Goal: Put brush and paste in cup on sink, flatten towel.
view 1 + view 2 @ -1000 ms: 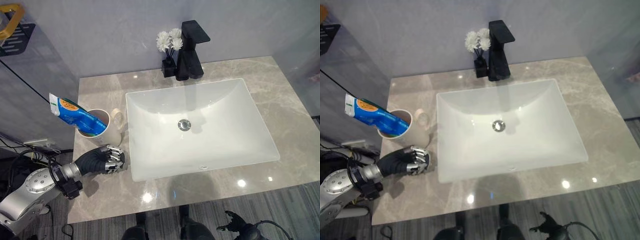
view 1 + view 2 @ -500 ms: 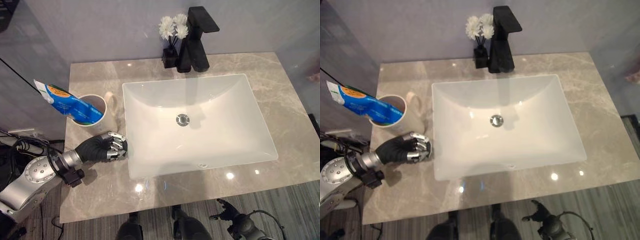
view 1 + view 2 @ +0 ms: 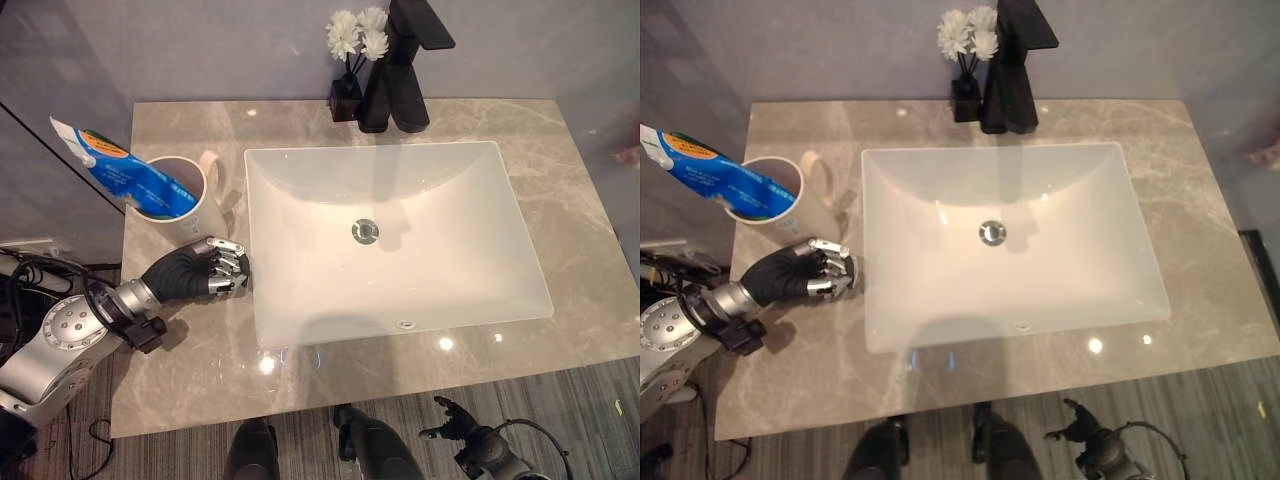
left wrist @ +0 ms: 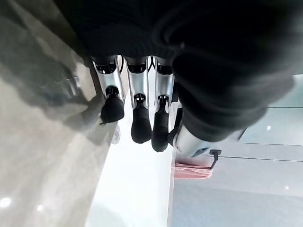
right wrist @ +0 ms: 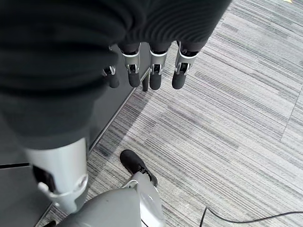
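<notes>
A cream cup stands on the grey marble counter, just left of the white sink, its handle turned toward the basin. A blue toothpaste tube leans out of the cup, its flat end sticking up and out past the counter's left edge — whether a brush sits in there too, I cannot tell. The left hand rests on the counter just in front of the cup, right beside the sink's left rim; its fingers are curled under and hold nothing, their dark tips down near the marble. At the back of the counter, behind the basin, a black tap rises against the wall, with a small black vase of white flowers just to its left. The right hand hangs low beside the counter over the striped grey floor — fingers fairly straight and loose, gripping nothing.
</notes>
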You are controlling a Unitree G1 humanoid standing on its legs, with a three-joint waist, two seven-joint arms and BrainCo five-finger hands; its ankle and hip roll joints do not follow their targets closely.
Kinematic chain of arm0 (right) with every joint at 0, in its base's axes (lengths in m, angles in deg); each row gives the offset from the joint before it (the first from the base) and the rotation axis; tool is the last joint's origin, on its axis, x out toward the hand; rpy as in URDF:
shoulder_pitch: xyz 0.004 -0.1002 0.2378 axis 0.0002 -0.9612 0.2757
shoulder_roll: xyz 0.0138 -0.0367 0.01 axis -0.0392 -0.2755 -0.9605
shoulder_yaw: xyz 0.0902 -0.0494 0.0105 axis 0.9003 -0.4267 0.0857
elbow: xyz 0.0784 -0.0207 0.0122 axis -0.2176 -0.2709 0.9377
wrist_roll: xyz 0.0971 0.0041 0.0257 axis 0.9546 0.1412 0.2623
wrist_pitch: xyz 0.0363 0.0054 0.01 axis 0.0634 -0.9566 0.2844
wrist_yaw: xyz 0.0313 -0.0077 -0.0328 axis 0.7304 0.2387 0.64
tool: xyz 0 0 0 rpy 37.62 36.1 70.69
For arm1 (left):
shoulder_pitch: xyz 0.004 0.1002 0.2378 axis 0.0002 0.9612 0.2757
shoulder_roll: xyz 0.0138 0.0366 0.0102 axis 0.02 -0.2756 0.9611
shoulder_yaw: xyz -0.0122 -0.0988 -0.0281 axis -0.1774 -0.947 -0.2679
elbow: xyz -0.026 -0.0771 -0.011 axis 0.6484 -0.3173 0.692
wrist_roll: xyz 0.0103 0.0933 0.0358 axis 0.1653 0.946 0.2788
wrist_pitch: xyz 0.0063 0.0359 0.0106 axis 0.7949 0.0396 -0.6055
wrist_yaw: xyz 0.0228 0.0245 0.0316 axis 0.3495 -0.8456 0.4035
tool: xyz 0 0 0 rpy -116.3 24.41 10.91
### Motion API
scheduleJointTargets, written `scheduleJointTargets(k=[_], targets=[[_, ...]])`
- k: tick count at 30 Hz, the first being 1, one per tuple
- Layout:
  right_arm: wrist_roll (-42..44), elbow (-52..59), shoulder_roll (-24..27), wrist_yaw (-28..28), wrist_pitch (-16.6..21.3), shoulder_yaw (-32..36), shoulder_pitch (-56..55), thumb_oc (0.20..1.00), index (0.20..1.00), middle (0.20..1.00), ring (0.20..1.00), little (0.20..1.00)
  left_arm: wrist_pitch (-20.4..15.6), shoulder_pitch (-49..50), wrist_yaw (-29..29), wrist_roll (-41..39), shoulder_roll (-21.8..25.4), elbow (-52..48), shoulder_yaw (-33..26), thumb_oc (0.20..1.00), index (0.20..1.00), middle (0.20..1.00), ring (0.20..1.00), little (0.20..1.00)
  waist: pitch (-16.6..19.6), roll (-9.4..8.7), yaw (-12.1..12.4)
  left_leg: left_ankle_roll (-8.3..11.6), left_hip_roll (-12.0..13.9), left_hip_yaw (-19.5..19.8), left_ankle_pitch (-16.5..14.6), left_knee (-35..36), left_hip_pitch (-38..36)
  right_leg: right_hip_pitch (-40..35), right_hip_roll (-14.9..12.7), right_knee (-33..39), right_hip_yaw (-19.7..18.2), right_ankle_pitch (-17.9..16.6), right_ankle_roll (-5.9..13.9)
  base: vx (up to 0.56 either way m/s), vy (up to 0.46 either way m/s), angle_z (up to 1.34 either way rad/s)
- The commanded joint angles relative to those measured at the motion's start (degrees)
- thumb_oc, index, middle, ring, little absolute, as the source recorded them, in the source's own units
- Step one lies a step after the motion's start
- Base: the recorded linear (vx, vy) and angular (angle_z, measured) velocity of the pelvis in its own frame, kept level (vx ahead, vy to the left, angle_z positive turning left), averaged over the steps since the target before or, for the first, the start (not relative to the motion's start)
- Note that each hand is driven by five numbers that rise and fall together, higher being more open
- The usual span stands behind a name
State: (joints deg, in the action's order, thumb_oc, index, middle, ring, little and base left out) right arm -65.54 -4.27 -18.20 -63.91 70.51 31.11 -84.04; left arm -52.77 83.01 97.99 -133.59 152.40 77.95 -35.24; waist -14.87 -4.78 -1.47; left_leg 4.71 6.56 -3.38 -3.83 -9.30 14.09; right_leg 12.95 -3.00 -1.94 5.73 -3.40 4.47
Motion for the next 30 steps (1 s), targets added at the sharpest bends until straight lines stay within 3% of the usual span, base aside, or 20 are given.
scheduleJointTargets(k=[1,6,14,21,30], targets=[[0.67,-0.18,-0.35,-0.09,0.41,-1.69,-0.33,1.000,1.000,1.000,1.000,1.000,0.78,3.26,-1.14,1.20,-0.74,1.93,0.66,0.200,0.200,0.200,0.200,0.200,3.12,-1.41,-0.83,-1.08,0.09,0.11,-3.06,-3.93,-1.29,0.70,-2.34,-7.77,-4.46,1.43,5.74,0.02,0.042,-0.03],[-0.39,-1.85,-0.73,-0.25,0.21,-2.53,0.83,1.000,1.000,1.000,1.000,1.000,1.16,6.84,0.50,0.16,-0.38,-1.36,-0.23,0.200,0.200,0.200,0.200,0.200,4.20,-0.84,0.07,-1.60,-1.04,-0.78,-0.41,2.50,-4.61,-1.73,-3.32,-3.03,-4.89,-0.75,5.28,0.01,0.042,-0.08],[-1.86,-4.46,-1.20,-0.89,-0.24,-2.32,2.28,1.000,1.000,1.000,1.000,1.000,1.58,13.98,1.47,-0.11,-1.11,-3.65,-4.42,0.200,0.200,0.200,0.200,0.200,6.04,1.00,1.71,-1.44,-2.39,0.60,3.24,9.33,-7.09,-4.49,-4.61,1.45,-2.49,-1.46,4.83,0.01,0.020,0.11],[-0.91,-1.25,-0.01,-1.99,0.47,-0.98,2.33,1.000,1.000,1.000,1.000,1.000,0.00,21.60,-2.90,2.95,-7.66,-3.03,-12.13,0.200,0.200,0.200,0.200,0.200,5.95,1.32,3.87,-0.85,-2.54,3.08,5.54,11.72,-7.22,-5.68,-4.67,2.79,0.10,-1.13,4.32,0.00,-0.031,0.14],[0.01,-0.75,0.23,-3.24,0.72,0.28,1.43,1.000,1.000,1.000,1.000,1.000,-0.96,21.02,-6.85,10.31,-14.89,-0.21,-10.22,0.200,0.200,0.200,0.200,0.200,4.28,0.78,4.59,-0.31,-1.47,4.48,5.17,9.84,-6.13,-5.67,-3.98,0.68,1.60,0.95,3.66,0.00,-0.055,0.14]])
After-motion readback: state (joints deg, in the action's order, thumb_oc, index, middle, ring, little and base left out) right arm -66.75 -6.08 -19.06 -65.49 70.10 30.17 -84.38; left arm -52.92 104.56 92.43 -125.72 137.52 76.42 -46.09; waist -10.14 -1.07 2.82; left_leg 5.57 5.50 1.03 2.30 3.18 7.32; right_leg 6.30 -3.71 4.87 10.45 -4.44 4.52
